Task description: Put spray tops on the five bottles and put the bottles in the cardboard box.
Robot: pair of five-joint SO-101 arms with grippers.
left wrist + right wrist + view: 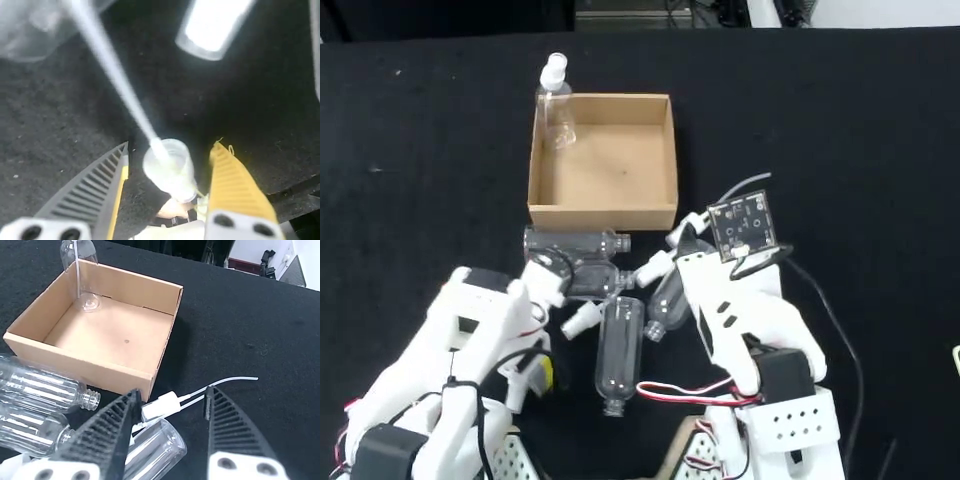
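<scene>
A cardboard box (602, 160) (107, 335) holds one capped bottle (556, 100) (80, 270) upright in a far corner. Several uncapped clear bottles (620, 350) (40, 390) lie on the black table in front of the box. My left gripper (548, 278) (171, 145) is part open around a spray top (170, 170), whose tube points towards a blurred bottle (35, 30). My right gripper (688, 240) (172, 392) hangs open just over another spray top (160, 407) (682, 230) beside the box's near corner, with a lying bottle (152, 450) under it.
Two more spray tops (655, 265) (582, 318) lie among the bottles. Bare black table (840, 130) stretches right of the box and to its left. Red and black cables (670, 392) run between the arms' bases.
</scene>
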